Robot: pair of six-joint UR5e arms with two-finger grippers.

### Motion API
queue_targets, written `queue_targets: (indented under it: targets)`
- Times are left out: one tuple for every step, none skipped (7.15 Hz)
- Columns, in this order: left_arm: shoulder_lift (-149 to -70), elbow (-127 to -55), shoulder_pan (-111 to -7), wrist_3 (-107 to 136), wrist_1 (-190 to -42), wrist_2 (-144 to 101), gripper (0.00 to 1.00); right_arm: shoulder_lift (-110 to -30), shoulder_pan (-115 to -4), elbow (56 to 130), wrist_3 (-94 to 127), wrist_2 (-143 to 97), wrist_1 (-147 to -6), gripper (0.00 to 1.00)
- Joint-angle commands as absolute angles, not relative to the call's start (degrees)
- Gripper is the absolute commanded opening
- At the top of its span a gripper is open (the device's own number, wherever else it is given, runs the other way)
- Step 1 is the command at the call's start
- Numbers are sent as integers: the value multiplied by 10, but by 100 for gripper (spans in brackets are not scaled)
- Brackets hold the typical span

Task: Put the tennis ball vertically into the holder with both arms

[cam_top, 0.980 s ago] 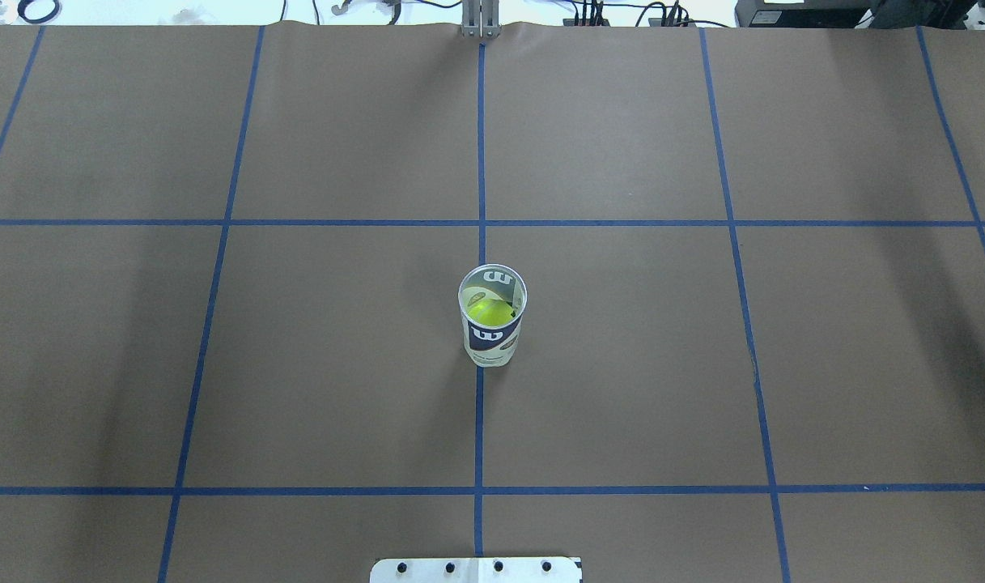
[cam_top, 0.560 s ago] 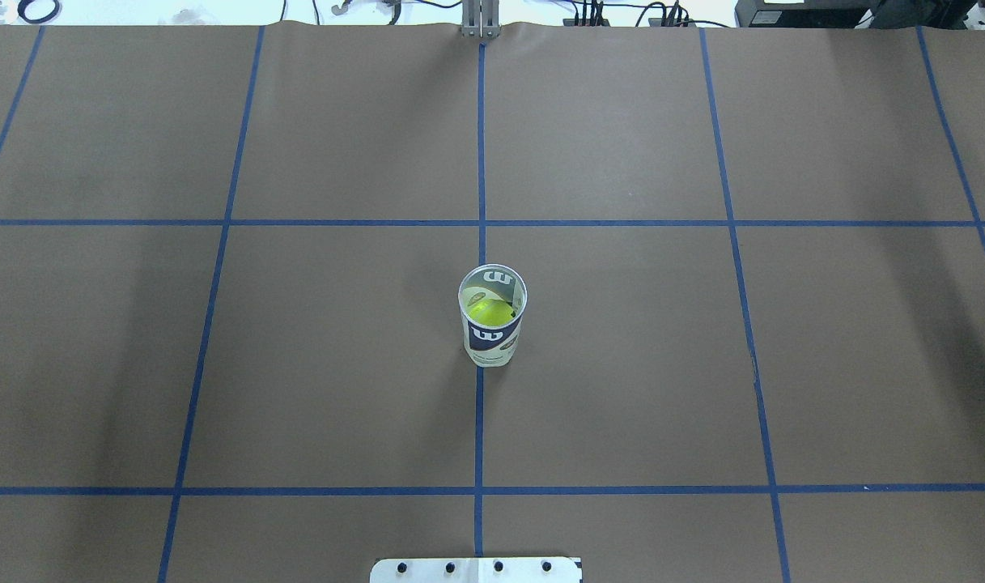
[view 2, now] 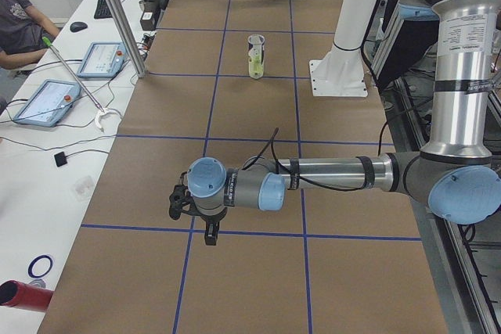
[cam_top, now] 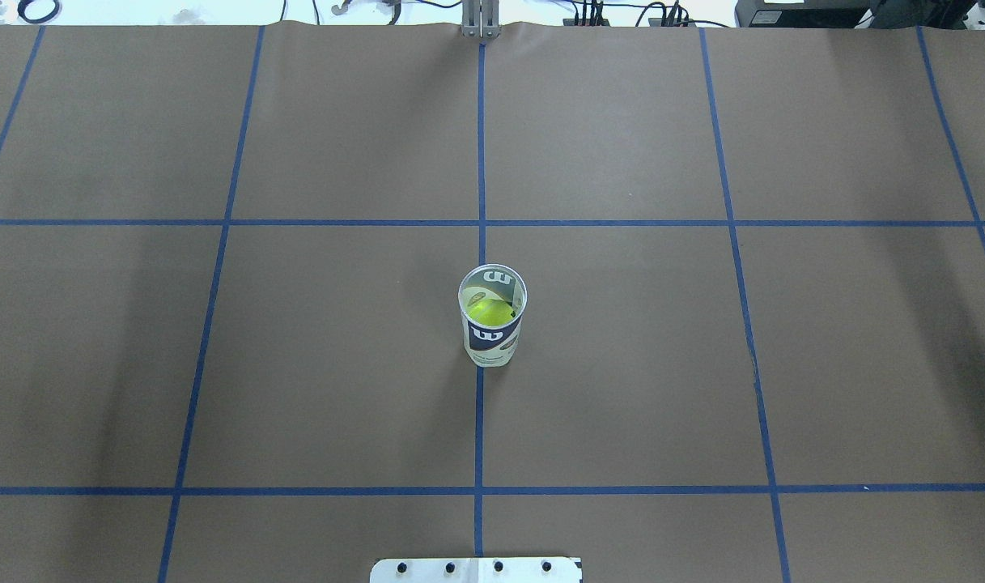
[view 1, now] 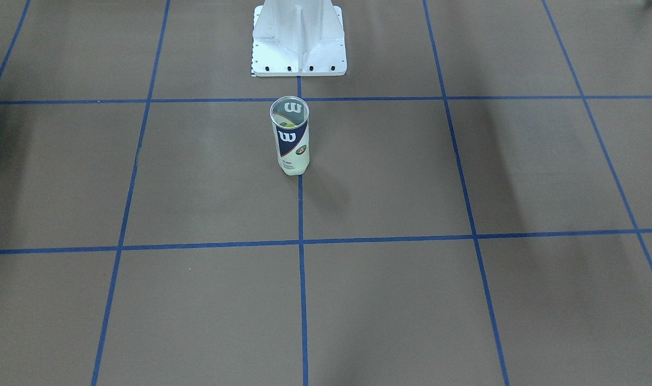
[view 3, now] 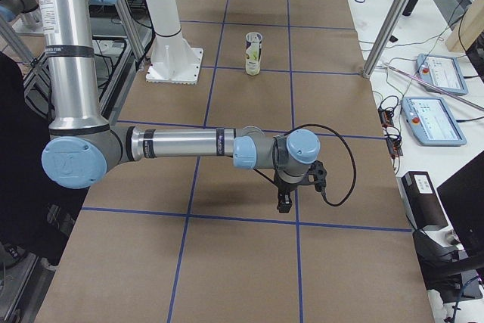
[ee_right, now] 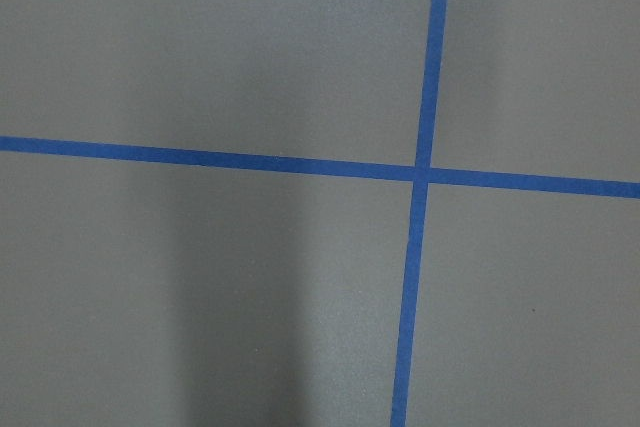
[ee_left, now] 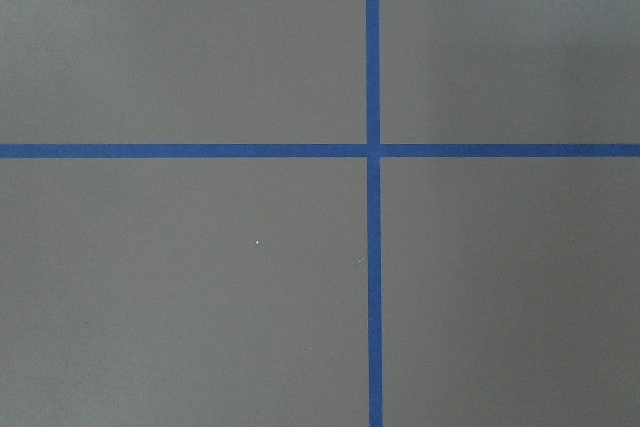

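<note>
The holder [cam_top: 492, 336], a white and navy can with a "W" logo, stands upright on the table's centre line. It also shows in the front view [view 1: 291, 147] and in both side views [view 2: 256, 56] [view 3: 254, 53]. A yellow-green tennis ball [cam_top: 490, 311] lies inside it. My left gripper [view 2: 210, 234] hangs far from the can near the table's left end, pointing down. My right gripper [view 3: 283, 203] hangs near the right end, pointing down. I cannot tell whether either is open or shut. Both wrist views show only brown table and blue tape lines.
The white pedestal base [view 1: 299, 43] stands just behind the can on the robot's side. Side benches hold tablets [view 2: 45, 103] [view 3: 432, 120], cables and an operator [view 2: 19, 25]. Metal frame posts [view 2: 117, 17] [view 3: 389, 24] stand at the table's far edge.
</note>
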State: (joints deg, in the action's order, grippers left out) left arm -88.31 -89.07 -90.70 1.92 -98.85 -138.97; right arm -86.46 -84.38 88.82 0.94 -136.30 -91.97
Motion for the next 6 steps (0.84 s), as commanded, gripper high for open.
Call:
queue_targets:
  targets:
    - [-885, -891, -907, 20, -1014, -1388, 100, -861, -843, 869, 11, -1362, -906, 100]
    - [-884, -890, -907, 21, -1031, -1390, 100, -860, -843, 867, 12, -1362, -897, 100]
    - [-883, -889, -905, 22, -1035, -1390, 100, -860, -843, 867, 13, -1363, -893, 100]
    - [-883, -889, -905, 20, -1035, -1390, 100, -859, -843, 867, 13, -1363, -893, 100]
    - [-883, -887, -905, 20, -1035, -1390, 100, -859, -843, 870, 11, -1366, -893, 100]
    - [-883, -887, -905, 20, -1035, -1390, 100, -859, -843, 870, 11, -1367, -893, 100]
